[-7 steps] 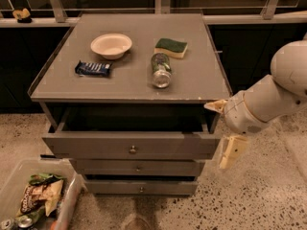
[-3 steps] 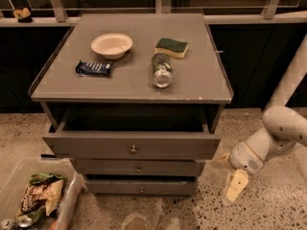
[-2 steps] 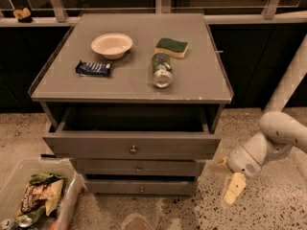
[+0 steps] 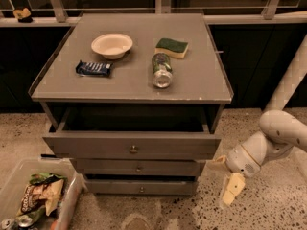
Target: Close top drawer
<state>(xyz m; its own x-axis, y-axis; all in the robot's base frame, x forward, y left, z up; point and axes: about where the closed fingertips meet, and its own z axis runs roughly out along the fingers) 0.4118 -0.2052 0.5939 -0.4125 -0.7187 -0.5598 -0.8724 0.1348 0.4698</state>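
Note:
The top drawer of the grey cabinet stands pulled out, its dark box interior showing and a small round knob at the centre of its front panel. My gripper is low at the right, beside the drawer's right front corner and level with the lower drawers. Its cream fingers are spread apart and hold nothing. It does not touch the drawer.
On the cabinet top lie a white bowl, a blue snack bar, a bottle on its side and a green-yellow sponge. Two slimmer drawers sit below. A clear bin of snacks stands on the floor, lower left.
My arm has dropped from beside the drawer's right end to near the floor and shifted slightly. The drawer has not moved.

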